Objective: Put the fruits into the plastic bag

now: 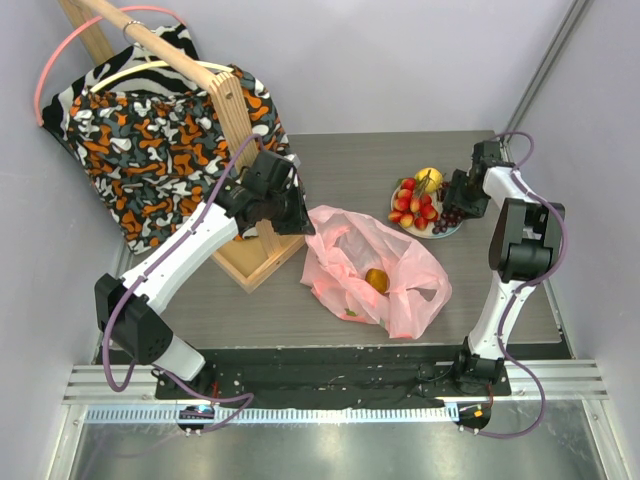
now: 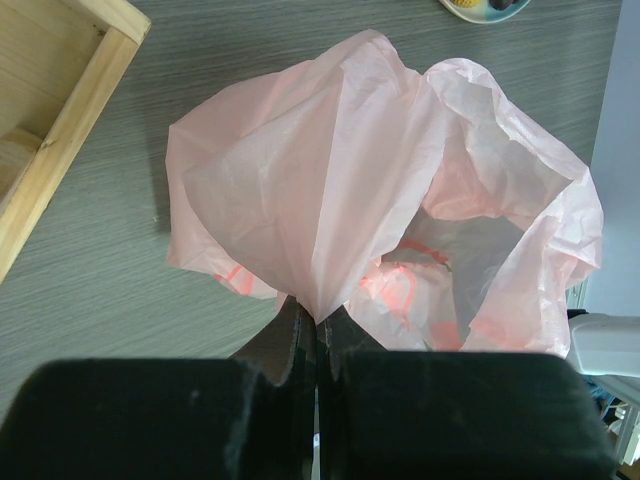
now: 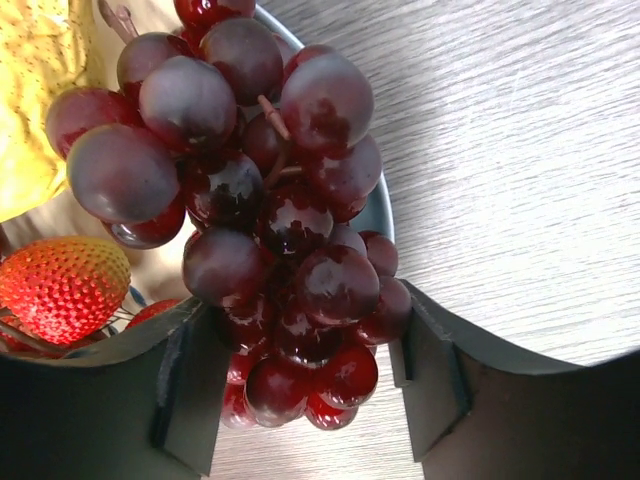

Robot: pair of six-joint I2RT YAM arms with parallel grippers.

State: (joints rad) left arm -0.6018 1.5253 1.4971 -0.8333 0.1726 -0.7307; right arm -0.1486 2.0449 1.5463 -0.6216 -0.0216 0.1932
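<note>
At the far left, an orange-black patterned cloth [image 1: 170,140] hung over a wooden rack [image 1: 232,105], whose base frame [image 1: 262,262] stood on the grey table [image 1: 240,310]. The left gripper [image 1: 300,222] sat just beside that frame at the bag's left edge. In the left wrist view its fingers [image 2: 300,330] were pressed together, with a gathered fold of the plastic bag [image 2: 380,190] pinched between them and drawn up to a peak. The pink bag [image 1: 370,265] lay crumpled near the middle of the table, its mouth facing right, and an orange fruit [image 1: 377,280] showed inside it. To the right, beyond the bag's far corner, a pale blue plate [image 1: 447,232] held red strawberries [image 1: 410,205] and a yellow fruit [image 1: 430,178]. The dark grape bunch [image 1: 448,215] lay at the plate's right side. The right gripper [image 1: 462,195] was down at that side of the plate. Its wrist view showed the fingers spread wide on either side of the lower end of the grape bunch [image 3: 270,230], which draped over the plate rim [image 3: 380,215] onto the table. It could not be told whether the pads were pressing on the grapes. A strawberry [image 3: 62,288] lay just left of the bunch.
</note>
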